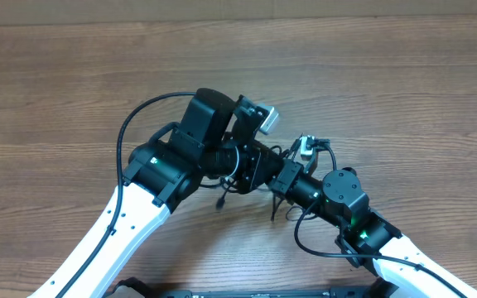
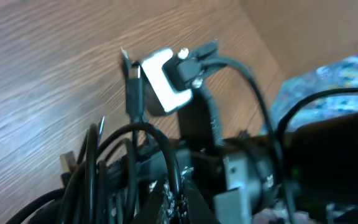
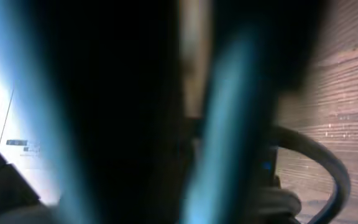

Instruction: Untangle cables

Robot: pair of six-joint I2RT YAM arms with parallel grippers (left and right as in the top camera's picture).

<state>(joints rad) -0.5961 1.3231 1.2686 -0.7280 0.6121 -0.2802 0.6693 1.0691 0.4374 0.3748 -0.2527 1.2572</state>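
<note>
Wood-grain table [image 1: 371,74] fills my overhead view, brown planks running side to side. My two arms come in from the near edge and meet close to the middle of the surface, a little toward that near edge.

The left gripper [image 1: 251,165] and the right gripper [image 1: 278,178] sit almost touching, tip to tip. Both sets of jaws are closed all the way. The arm bodies hide the fingertips, so I cannot tell whether either one is actually pinching a cord.

The cables [image 1: 221,199] are bunched right where the two grippers meet. From above I see thin black strands trailing out of the bunch toward the near edge, one below the left gripper and another below the right.

The left wrist view shows the cables [image 2: 135,134] up close as a knot of looping black strands in the lower left of the frame, over bare wood [image 2: 42,74]. One strand stands up out of the knot and ends in a small plug with a silver tip [image 2: 125,56]. Just beside that plug is the pale camera housing on the right wrist [image 2: 160,81], also visible from above [image 1: 307,148].

The right wrist view is blurred dark shapes pressed against the lens, with a strip of wood [image 3: 353,93] at the right.
</note>
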